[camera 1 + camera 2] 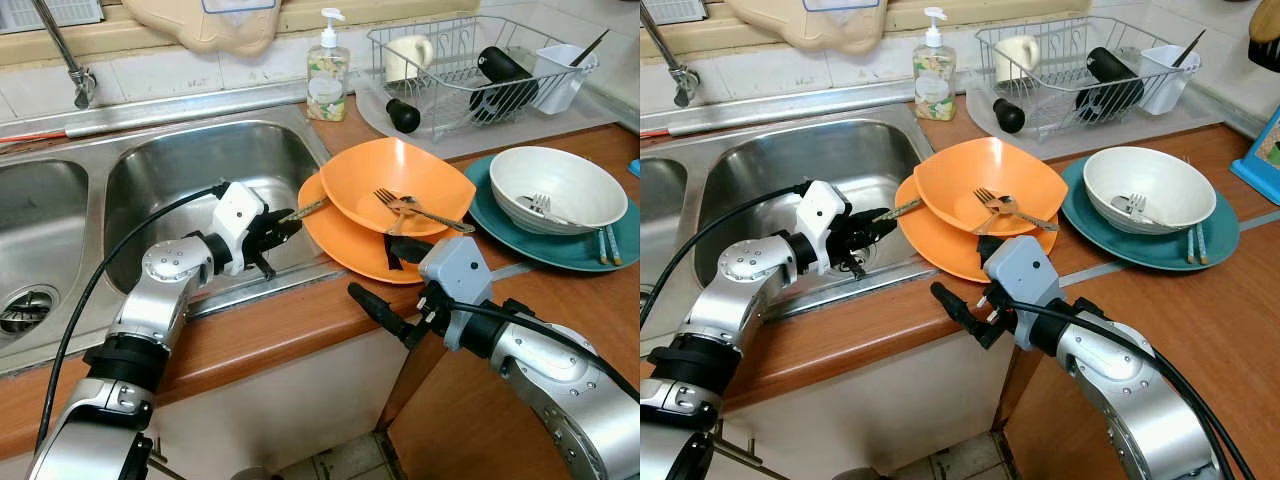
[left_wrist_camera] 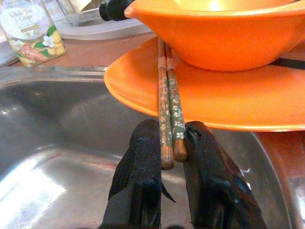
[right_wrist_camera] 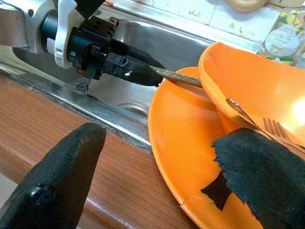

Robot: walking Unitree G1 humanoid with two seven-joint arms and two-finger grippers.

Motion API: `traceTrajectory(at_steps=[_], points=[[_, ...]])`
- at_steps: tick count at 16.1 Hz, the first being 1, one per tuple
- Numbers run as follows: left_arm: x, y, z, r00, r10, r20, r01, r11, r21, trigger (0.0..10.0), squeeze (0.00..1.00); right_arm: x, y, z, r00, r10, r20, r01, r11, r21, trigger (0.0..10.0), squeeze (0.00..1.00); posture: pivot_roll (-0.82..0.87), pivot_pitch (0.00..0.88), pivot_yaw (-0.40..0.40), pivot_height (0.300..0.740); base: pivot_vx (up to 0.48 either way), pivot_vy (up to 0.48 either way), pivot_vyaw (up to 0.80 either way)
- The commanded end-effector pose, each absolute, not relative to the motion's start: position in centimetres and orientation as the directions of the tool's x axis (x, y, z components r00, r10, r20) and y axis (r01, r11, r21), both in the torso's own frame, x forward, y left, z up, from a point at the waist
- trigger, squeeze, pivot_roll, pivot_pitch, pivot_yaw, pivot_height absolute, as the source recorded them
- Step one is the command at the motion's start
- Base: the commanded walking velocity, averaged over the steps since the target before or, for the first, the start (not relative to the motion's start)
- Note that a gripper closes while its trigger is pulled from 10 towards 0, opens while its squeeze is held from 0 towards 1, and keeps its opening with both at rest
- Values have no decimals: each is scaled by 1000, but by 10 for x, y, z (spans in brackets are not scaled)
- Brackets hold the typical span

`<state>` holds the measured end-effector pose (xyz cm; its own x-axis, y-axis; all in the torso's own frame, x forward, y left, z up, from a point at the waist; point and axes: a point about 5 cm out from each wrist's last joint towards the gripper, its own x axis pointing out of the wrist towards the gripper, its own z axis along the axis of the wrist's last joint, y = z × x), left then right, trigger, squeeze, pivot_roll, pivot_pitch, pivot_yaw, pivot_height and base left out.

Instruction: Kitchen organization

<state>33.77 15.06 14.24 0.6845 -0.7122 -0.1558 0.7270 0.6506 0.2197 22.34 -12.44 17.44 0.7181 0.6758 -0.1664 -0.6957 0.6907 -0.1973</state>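
A pair of patterned chopsticks (image 1: 312, 207) lies on an orange plate (image 1: 345, 250), tucked under an orange bowl (image 1: 400, 170) that holds a fork (image 1: 415, 207). My left gripper (image 1: 290, 228) reaches from over the sink and is shut on the chopsticks' (image 2: 167, 105) near ends, one finger (image 2: 143, 157) on each side. At the counter's front edge my right gripper (image 1: 375, 270) is open wide. One of its fingers (image 3: 262, 176) rests on the orange plate (image 3: 186, 143); the other (image 3: 57, 181) hangs over the wooden counter edge.
A steel double sink (image 1: 200, 170) lies under the left arm. To the right, a white bowl (image 1: 560, 175) with a fork sits on a teal plate (image 1: 500, 215). A soap bottle (image 1: 327, 75) and a dish rack (image 1: 470, 60) stand at the back.
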Motion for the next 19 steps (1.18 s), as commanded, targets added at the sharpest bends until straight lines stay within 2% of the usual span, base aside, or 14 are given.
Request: traceTrajectory(at_steps=[1, 2, 4, 7, 9, 10, 11, 12, 13, 14, 17, 19], points=[[341, 155, 147, 701, -695, -156, 710, 661, 244, 863, 0, 220, -124, 179, 717, 681, -152, -696, 682, -225, 10000, 0, -55, 0, 57, 740, 0, 0, 0], [342, 158, 148, 714, -683, -152, 697, 673, 247, 784, 0, 221, -124, 179, 717, 680, -151, -695, 683, -225, 10000, 0, -56, 0, 58, 740, 0, 0, 0], [342, 171, 153, 760, -640, -112, 646, 725, 238, 0, 0, 221, -124, 180, 720, 678, -147, -692, 686, -226, 10000, 0, -57, 0, 61, 740, 0, 0, 0], [335, 193, 162, 824, -565, -33, 558, 801, 216, 0, 0, 220, -124, 180, 723, 676, -142, -689, 689, -225, 10000, 0, -56, 0, 63, 740, 0, 0, 0], [325, 214, 161, 898, -437, -51, 435, 863, 258, 0, 0, 217, -122, 179, 721, 680, -136, -691, 690, -214, 10000, 0, -58, 0, 68, 740, 0, 0, 0], [322, 220, 156, 920, -385, -75, 390, 879, 274, 1451, 0, 216, -122, 179, 719, 682, -133, -693, 691, -204, 10000, 0, -58, 0, 69, 740, 0, 0, 0], [321, 221, 150, 926, -362, -110, 378, 878, 293, 4275, 0, 215, -121, 179, 718, 685, -124, -694, 693, -193, 10000, 0, -54, 0, 62, 740, 0, 0, 0], [323, 222, 143, 932, -332, -143, 361, 882, 303, 4431, 0, 215, -120, 179, 715, 690, -113, -698, 693, -181, 10000, 0, -52, 0, 61, 740, 0, 0, 0], [326, 224, 136, 937, -287, -200, 339, 883, 325, 10000, 0, 215, -119, 179, 710, 695, -111, -702, 689, -179, 10000, 0, -57, 0, 60, 740, 0, 0, 0], [329, 225, 133, 938, -262, -228, 326, 889, 321, 10000, 1000, 216, -118, 180, 707, 699, -111, -706, 686, -179, 10000, 0, -56, 0, 55, 740, 0, 0, 0], [331, 229, 132, 947, -204, -249, 283, 894, 347, 10000, 1000, 216, -117, 182, 708, 699, -103, -705, 687, -175, 10000, 0, -62, 0, 55, 740, 0, 0, 0], [329, 231, 135, 962, -177, -209, 244, 900, 361, 10000, 1000, 214, -115, 186, 705, 704, -87, -708, 688, -163, 10000, 0, -80, 0, 54, 740, 0, 0, 0]])
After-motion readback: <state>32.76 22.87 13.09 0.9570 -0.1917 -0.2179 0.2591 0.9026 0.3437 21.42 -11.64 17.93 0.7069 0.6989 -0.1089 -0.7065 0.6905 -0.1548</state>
